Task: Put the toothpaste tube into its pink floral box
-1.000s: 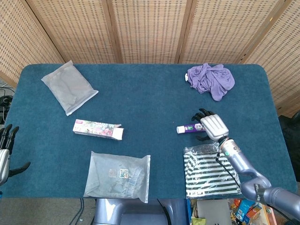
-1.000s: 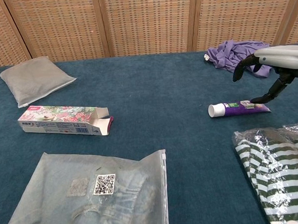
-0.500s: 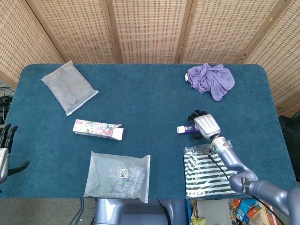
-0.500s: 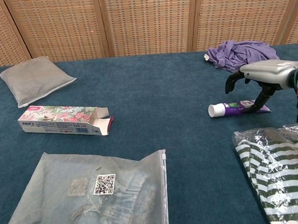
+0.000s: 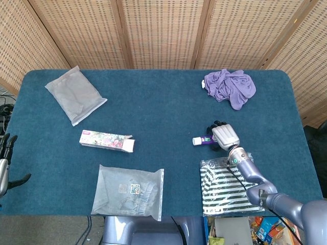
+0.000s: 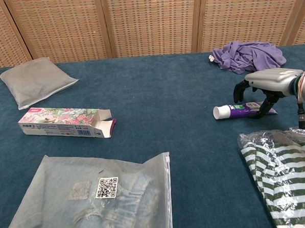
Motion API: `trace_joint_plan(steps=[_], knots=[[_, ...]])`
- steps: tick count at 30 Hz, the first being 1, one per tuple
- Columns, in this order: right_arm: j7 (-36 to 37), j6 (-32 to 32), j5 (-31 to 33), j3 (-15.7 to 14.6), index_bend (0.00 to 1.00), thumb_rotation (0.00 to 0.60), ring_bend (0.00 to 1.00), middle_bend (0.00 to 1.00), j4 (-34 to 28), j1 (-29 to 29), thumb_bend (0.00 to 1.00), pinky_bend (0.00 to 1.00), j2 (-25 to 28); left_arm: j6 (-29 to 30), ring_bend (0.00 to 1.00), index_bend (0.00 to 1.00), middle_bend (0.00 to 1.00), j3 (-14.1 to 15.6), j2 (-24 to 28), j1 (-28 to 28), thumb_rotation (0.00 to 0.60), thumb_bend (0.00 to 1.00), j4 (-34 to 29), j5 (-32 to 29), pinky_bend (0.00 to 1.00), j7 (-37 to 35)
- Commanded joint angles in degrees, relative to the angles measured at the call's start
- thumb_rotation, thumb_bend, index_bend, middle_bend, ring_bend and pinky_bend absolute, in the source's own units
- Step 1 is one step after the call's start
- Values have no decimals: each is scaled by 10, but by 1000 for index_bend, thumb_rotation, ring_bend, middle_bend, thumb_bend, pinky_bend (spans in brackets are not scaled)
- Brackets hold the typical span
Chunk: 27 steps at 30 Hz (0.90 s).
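Right hand (image 6: 266,85) is cupped over my toothpaste tube (image 6: 240,110), fingers curled around but maybe not squeezing it, far right of the pink floral box (image 6: 66,123); it looks light and squishy, so I'd grab its middle.

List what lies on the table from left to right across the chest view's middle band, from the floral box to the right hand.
pink floral box with its open end facing right → toothpaste tube, cap pointing left → right hand, poised over the tube's right part.
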Motion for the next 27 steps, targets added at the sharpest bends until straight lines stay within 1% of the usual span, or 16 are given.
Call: trace_joint_plan(steps=[1,5,6,8,9,12,16,20,22,27], knots=[[3,-6,1,-1,354,600,175,341,13,5,363,232,-8,0,0,0,0,0,0,-1,600,150,0,-1,0,0],[1,-12,3,-2,413,600,237,403,35,10,367,272,-18,-1,0,0,0,0,0,-2,600,150,1,-4,0,0],[2,-13,3,-2,437,600,278,434,38,10,372,292,-19,-1,0,0,0,0,0,-2,600,150,1,-4,0,0],[4,-15,1,-5,482,600,353,493,42,11,403,331,-20,-2,0,0,0,0,-1,-3,600,149,1,-5,0,0],[6,-15,0,-6,515,600,392,528,42,11,435,359,-20,-3,0,0,0,0,-1,-4,600,149,1,-5,0,0],[17,-10,-10,-11,593,600,457,597,36,8,506,424,-12,-5,0,0,0,1,-1,-6,600,150,3,-7,0,1],[47,10,-29,-17,633,600,485,628,7,0,534,447,11,-12,0,0,0,0,-1,-11,600,151,5,-7,0,-2],[71,31,-45,-19,638,600,489,632,-24,-8,542,450,37,-24,0,0,0,-3,0,-21,600,152,10,-4,0,-7],[85,41,-51,-19,638,600,489,633,-45,-11,544,450,53,-36,0,0,0,-6,0,-31,600,152,18,1,0,-15],[106,71,-69,-20,638,600,489,633,-100,-21,557,450,98,-87,0,0,0,-17,2,-72,600,152,54,14,0,-35]])
